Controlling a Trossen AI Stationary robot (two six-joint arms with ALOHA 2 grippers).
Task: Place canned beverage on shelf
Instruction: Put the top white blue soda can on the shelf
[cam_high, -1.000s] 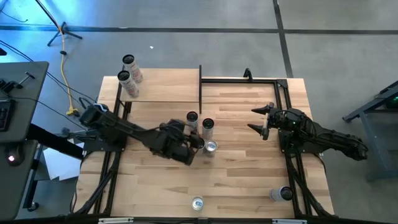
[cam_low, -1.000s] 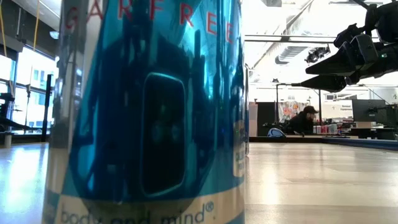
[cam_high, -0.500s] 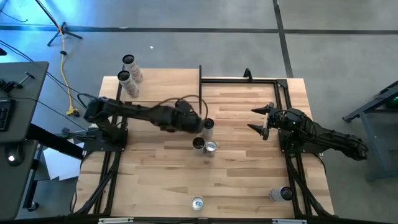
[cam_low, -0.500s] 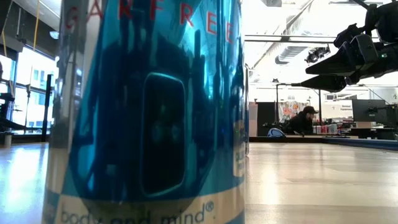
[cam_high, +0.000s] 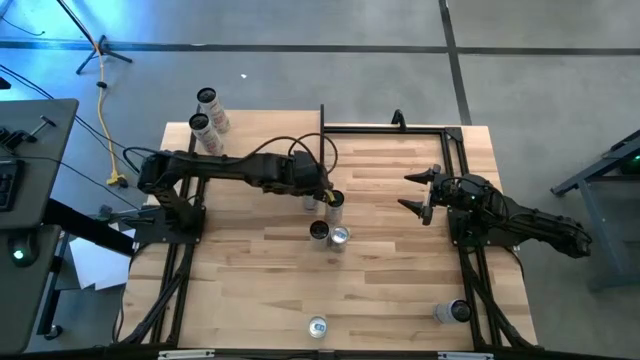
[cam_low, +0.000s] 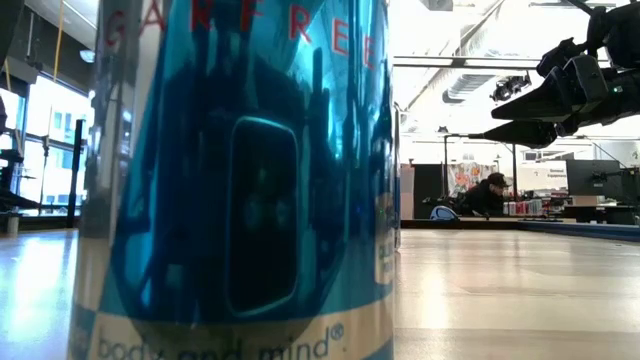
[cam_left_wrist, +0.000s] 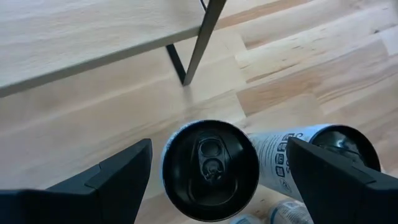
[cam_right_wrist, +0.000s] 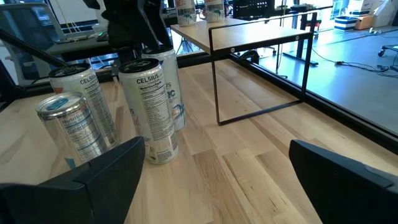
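Several cans stand in a group at mid-table. My left gripper (cam_high: 314, 190) is open above the far-left one, a dark-topped can (cam_left_wrist: 210, 169). Its fingers stand on either side of the can's top without touching it. A white Celsius can (cam_high: 335, 201) stands right beside it, and it also shows in the left wrist view (cam_left_wrist: 311, 155). Two more cans (cam_high: 318, 231) (cam_high: 340, 237) stand nearer. The shelf (cam_high: 262, 140), a pale board on thin black posts, is at the far left and carries two cans (cam_high: 207, 97) (cam_high: 200, 125). My right gripper (cam_high: 418, 192) is open and empty at the right.
A black frame (cam_high: 400, 128) runs along the table's far right. One can (cam_high: 317, 326) stands at the near edge, right in front of the low camera (cam_low: 240, 180). Another can (cam_high: 455, 312) stands at the near right. A shelf post (cam_left_wrist: 200, 43) stands just beyond the can group.
My left gripper has moved from over the nearer cans toward the table's far edge, and now stands over the far-left can of the group. A dark-topped can that it covered now shows standing beside the silver one. My right arm has kept still.
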